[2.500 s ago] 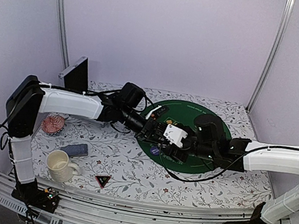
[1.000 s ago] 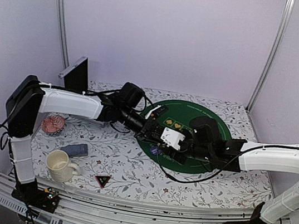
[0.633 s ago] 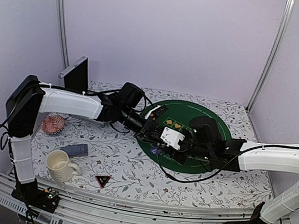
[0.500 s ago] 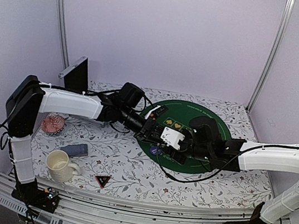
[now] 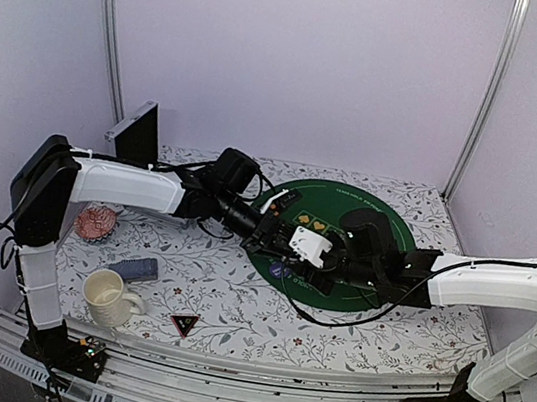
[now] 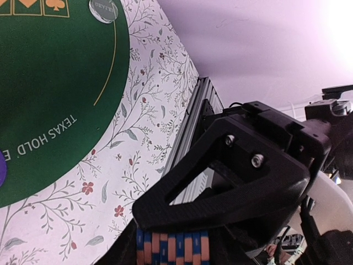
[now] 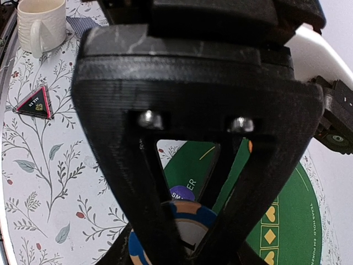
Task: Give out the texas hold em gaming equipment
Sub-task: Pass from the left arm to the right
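Both grippers meet above the left part of the round green mat (image 5: 381, 228). A stack of blue-and-orange poker chips (image 6: 172, 248) sits between my left gripper's (image 6: 172, 255) dark fingers at the bottom edge of the left wrist view. Whether those fingers still press it does not show. My right gripper (image 7: 193, 237) is shut on the same chips (image 7: 218, 207); its black finger (image 6: 231, 176) crosses just above the stack. From above, the left gripper (image 5: 278, 241) and the right gripper (image 5: 313, 255) hide the chips. A purple button (image 5: 279, 270) lies on the mat below them.
A black triangular marker (image 5: 183, 324), a cream mug (image 5: 108, 296) and grey-blue cards (image 5: 134, 269) lie at the front left. A pink dish (image 5: 95, 223) and a dark box (image 5: 137, 133) stand further back. A clear round button (image 6: 103, 9) lies on the mat.
Since the earliest frame my right gripper has come down a little and closed further, up against the left gripper. Over the last second neither arm has visibly moved.
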Action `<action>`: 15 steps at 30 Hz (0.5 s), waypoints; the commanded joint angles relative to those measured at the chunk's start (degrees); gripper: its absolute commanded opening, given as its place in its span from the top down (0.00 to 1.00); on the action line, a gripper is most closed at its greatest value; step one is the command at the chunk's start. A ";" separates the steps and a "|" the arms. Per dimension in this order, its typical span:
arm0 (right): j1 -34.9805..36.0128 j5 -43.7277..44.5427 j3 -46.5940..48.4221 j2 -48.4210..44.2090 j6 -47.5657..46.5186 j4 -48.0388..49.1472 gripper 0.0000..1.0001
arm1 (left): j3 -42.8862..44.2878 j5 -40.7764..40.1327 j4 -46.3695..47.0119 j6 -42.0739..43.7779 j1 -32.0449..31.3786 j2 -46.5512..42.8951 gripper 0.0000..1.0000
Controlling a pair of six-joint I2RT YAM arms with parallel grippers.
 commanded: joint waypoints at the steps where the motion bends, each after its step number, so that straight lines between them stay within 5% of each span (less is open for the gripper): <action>1: -0.32 -0.57 0.11 -1.34 1.64 1.76 0.85 | -0.22 1.70 1.41 -0.15 0.34 -1.04 0.57; 15: -0.96 -1.51 -1.26 -2.72 2.32 1.91 0.86 | -0.19 1.21 0.73 0.63 1.32 -1.40 0.33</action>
